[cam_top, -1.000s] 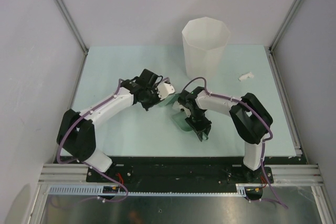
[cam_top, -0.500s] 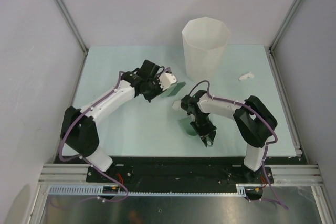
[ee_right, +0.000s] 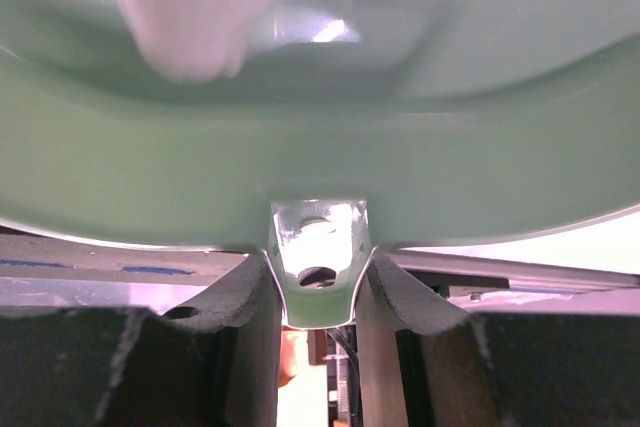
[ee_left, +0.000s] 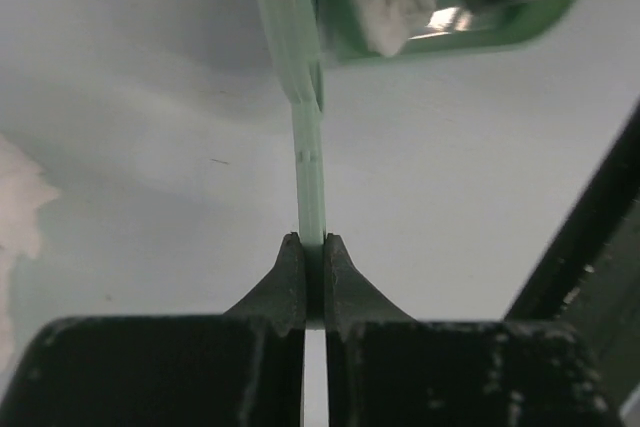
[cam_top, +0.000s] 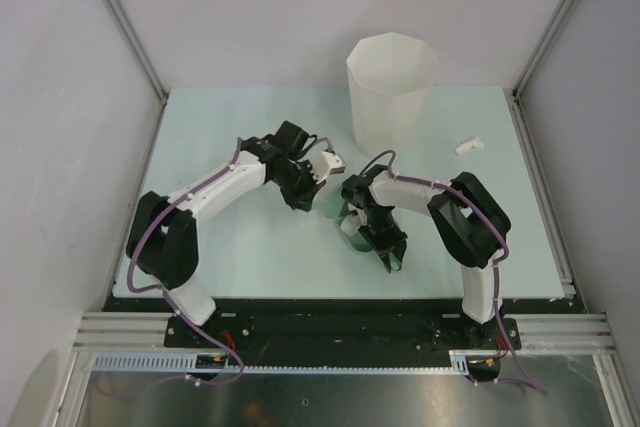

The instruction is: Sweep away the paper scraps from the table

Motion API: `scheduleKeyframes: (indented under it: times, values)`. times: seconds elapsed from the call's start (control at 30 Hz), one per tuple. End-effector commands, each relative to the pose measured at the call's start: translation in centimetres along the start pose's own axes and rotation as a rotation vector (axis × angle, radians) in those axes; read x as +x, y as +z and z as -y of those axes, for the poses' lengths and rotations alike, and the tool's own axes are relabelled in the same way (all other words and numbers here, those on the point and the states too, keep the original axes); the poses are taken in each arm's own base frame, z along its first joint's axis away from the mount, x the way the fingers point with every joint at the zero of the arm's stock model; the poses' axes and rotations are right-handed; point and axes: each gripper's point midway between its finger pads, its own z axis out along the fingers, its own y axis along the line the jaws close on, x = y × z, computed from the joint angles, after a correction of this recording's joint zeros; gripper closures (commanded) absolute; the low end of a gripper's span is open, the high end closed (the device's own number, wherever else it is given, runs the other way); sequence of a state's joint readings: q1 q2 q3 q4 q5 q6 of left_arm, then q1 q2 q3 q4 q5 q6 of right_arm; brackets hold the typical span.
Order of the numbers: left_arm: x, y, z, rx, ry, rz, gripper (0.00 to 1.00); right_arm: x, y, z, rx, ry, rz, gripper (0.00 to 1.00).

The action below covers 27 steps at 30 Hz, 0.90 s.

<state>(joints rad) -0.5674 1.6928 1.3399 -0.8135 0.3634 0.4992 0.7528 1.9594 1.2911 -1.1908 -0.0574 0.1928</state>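
Observation:
My left gripper [cam_top: 312, 193] is shut on a thin flat green scraper [ee_left: 311, 187], held edge-on at the mouth of the green dustpan [cam_top: 352, 219]. My right gripper [cam_top: 378, 239] is shut on the dustpan's handle [ee_right: 318, 262], jaws on either side of it. One white paper scrap [ee_left: 385, 2] lies inside the pan and shows blurred in the right wrist view [ee_right: 195, 17]. Another paper scrap [ee_left: 14, 209] lies on the pale green table [cam_top: 220, 247] left of the scraper. A third scrap [cam_top: 467, 145] lies far right on the table.
A tall white faceted bin [cam_top: 392, 87] stands at the back, just beyond the two grippers. Grey walls and metal rails [cam_top: 540, 187] surround the table. The arm bases sit on the black strip at the near edge [cam_top: 330, 322].
My left gripper has swung right with the scraper, up to the dustpan's mouth. The right gripper has held the pan almost still. The scrap beside the pan now lies inside it.

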Motion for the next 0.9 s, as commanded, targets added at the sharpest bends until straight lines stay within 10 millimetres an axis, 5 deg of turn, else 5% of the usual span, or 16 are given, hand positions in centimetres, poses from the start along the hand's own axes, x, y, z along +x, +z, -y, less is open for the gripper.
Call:
scheduleKeyframes:
  times: [0.0, 0.37, 0.57, 0.87]
  values:
    - [-2.0, -3.7, 6.7, 0.241, 0.025, 0.150, 1.00, -4.3, 0.3, -1.5, -0.030, -0.056, 0.158, 1.00]
    - [-0.2, -6.8, 1.3, -0.029, -0.077, 0.128, 1.00, -3.3, -2.5, -2.6, -0.004, -0.088, 0.253, 1.00]
    - [-0.8, -10.9, -1.8, -0.181, -0.105, 0.195, 1.00, -1.3, -4.3, -2.9, 0.007, -0.091, 0.264, 1.00]
    - [-0.3, -14.5, -3.4, -0.309, -0.127, 0.240, 1.00, 0.3, -6.8, -1.8, 0.049, -0.058, 0.323, 1.00]
